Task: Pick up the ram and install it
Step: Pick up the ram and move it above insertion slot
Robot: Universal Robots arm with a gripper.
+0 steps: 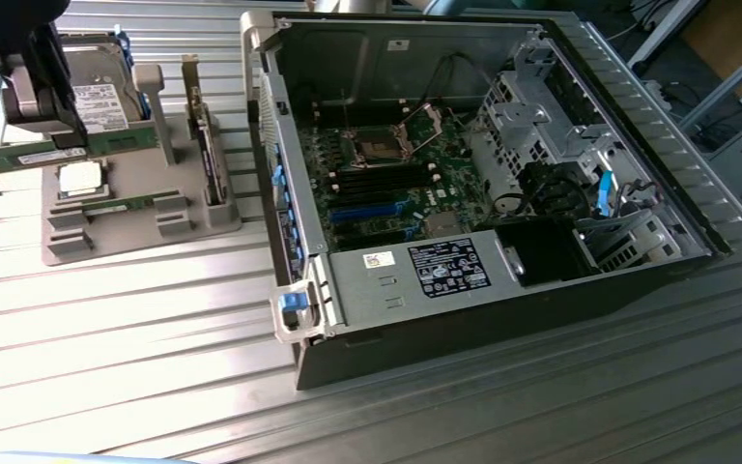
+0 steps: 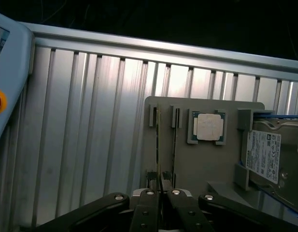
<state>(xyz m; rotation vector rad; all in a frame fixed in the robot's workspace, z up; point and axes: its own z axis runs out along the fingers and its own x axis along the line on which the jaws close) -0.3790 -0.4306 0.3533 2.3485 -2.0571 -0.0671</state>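
Observation:
The ram (image 1: 88,150) is a long green stick held level well above the grey holder (image 1: 127,237), at the exterior view's left. My black gripper (image 1: 69,143) is shut on it near its middle. The wrist view shows the ram (image 2: 159,140) edge-on as a thin line running out from between my shut fingers (image 2: 148,200). A second green stick (image 1: 127,205) lies in the holder's slot below. Near the exterior view's middle, the open computer case (image 1: 332,280) shows its motherboard (image 1: 397,184) with dark memory slots (image 1: 378,182).
On the holder are a square processor (image 1: 78,179), a hard drive (image 1: 103,97) and an upright card with a metal bracket (image 1: 201,135). A grey device with a red button (image 2: 4,72) sits at the ribbed table's edge. Ribbed metal table (image 1: 127,348) lies between holder and case.

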